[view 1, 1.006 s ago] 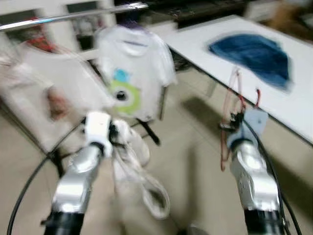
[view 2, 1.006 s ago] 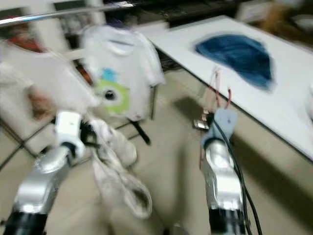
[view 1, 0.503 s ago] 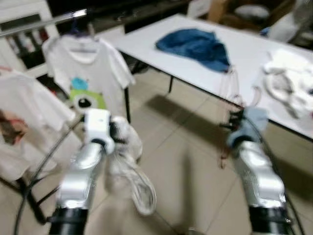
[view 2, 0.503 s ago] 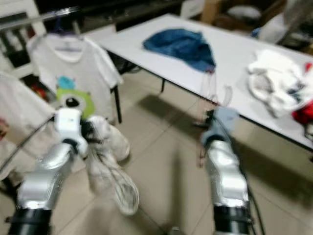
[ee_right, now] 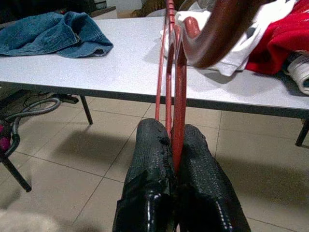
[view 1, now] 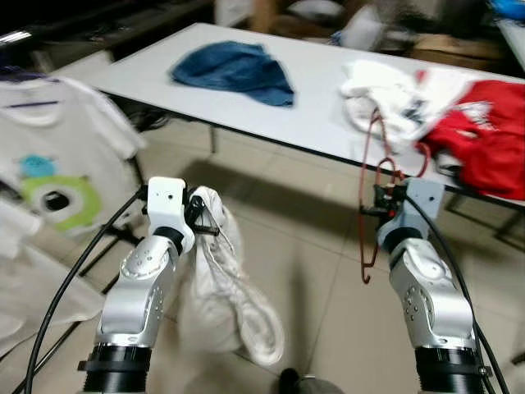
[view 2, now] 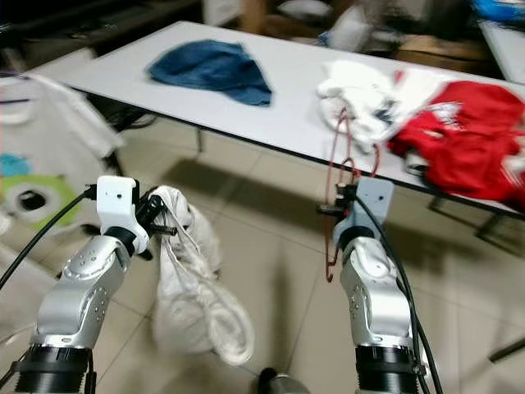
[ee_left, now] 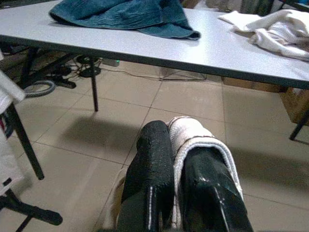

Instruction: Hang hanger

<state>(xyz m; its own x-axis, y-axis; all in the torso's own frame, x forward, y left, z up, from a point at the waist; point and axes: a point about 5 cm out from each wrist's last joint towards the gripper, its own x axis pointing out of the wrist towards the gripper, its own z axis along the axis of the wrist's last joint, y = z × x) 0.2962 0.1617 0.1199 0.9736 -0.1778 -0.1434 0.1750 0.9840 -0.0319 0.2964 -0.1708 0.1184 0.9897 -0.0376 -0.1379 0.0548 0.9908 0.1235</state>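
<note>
Right gripper (ee_right: 175, 145) pinches the red hanger (view 1: 373, 197) upright, short of the surface (view 1: 312, 115). Left gripper (ee_left: 181, 159) clamps a white garment (view 1: 221, 304), probably a shirt. Keep both pinches firm, hanger vertical.

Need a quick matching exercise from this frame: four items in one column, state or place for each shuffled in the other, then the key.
1. thin red wire hanger
2. white cloth garment
3. blue denim garment
4. red shirt

A. on the white table's left part
B. hanging from the left gripper
C. on the table's right part
D. pinched in the right gripper

Pairs: 1-D, 2-B, 3-A, 4-C
</note>
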